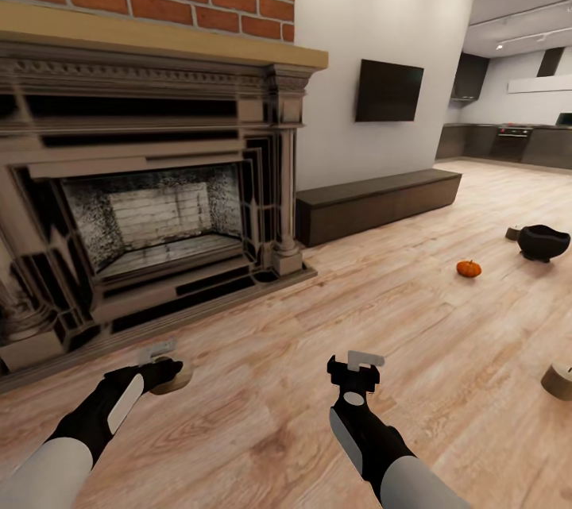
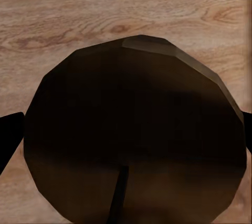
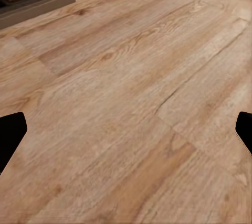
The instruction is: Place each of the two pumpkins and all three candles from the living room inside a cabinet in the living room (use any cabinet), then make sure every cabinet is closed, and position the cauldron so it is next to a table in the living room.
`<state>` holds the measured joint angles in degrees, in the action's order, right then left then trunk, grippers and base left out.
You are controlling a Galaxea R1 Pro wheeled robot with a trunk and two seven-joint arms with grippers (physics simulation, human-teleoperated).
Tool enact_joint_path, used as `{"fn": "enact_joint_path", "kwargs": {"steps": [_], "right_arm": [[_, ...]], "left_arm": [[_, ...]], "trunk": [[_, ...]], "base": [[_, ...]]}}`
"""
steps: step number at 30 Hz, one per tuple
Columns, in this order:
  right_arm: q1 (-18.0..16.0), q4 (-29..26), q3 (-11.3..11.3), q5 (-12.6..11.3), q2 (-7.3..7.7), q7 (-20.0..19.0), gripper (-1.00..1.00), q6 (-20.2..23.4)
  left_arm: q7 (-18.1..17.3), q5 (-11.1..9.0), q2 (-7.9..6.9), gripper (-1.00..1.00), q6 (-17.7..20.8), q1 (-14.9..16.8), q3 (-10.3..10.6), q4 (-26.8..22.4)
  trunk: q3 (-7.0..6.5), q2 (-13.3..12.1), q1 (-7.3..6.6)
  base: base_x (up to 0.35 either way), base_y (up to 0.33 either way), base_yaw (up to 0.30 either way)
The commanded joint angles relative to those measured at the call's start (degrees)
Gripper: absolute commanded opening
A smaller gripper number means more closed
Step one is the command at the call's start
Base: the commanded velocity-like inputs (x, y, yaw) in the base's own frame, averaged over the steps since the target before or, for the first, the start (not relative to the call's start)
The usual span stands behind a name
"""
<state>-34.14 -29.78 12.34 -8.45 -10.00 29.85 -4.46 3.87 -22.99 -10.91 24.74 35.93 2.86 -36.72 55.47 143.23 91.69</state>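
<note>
My left claw (image 1: 168, 370) is at a candle (image 2: 134, 129), fingers spread either side, grip unclear. It looks stiff and light (probably smooth), so the place to pinch is its round flanks.

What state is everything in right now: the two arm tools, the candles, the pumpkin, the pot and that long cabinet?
Left tool: at a candle, grip unclear.
Right tool: open, empty, above bare floor.
Second candle: upright on the floor.
Pumpkin: on the floor, stem up.
Pot: upright on the floor.
Cabinet: closed.
</note>
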Motion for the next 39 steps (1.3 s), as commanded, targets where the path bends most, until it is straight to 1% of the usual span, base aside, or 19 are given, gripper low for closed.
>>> {"fn": "enact_joint_path", "kwargs": {"steps": [1, 3, 10, 17, 24, 39], "right_arm": [[-0.05, 0.07, 0.23, -0.6, 0.0, 0.23, 1.0, -0.48], [-0.05, 0.96, 0.31, -0.1, 0.0, 0.16, 1.0, -1.33], [-0.05, 1.11, 0.32, -0.33, 0.0, 0.09, 1.0, -1.59], [-0.05, 1.54, 0.32, -0.16, 0.0, -0.75, 1.0, -3.76], [-0.05, 1.89, 0.32, -0.15, 0.0, -0.73, 1.0, -4.02], [-0.05, 2.0, 0.39, 0.09, 0.0, -0.75, 1.0, -4.49]], "left_arm": [[0.43, -0.56, -0.07, -1.0, 0.23, 0.02, 0.3, -0.12], [0.47, -0.56, -0.07, -1.0, 0.18, 0.02, 0.34, -0.09], [0.52, -0.53, 0.16, -1.0, 0.14, 0.02, 0.42, 0.31], [0.53, -0.49, 0.19, -1.0, 0.14, 0.02, 0.73, 0.5], [0.53, -0.48, 0.19, -1.0, 0.14, 0.02, 0.74, 0.51], [0.53, -0.53, 0.2, -1.0, 0.14, 0.02, 0.74, 0.54]], "trunk": [[0.06, 0.02, 0.01], [0.06, 0.02, 0.01], [0.06, 0.02, 0.01], [0.06, 0.02, 0.01], [0.06, 0.02, 0.01], [0.17, 0.02, 0.01]], "base": [[0.247, -0.199, 0.0], [0.243, -0.23, 0.0], [0.214, -0.267, 0.0], [0.197, -0.28, 0.0], [0.23, -0.257, 0.007], [0.255, -0.233, 0.149]]}}
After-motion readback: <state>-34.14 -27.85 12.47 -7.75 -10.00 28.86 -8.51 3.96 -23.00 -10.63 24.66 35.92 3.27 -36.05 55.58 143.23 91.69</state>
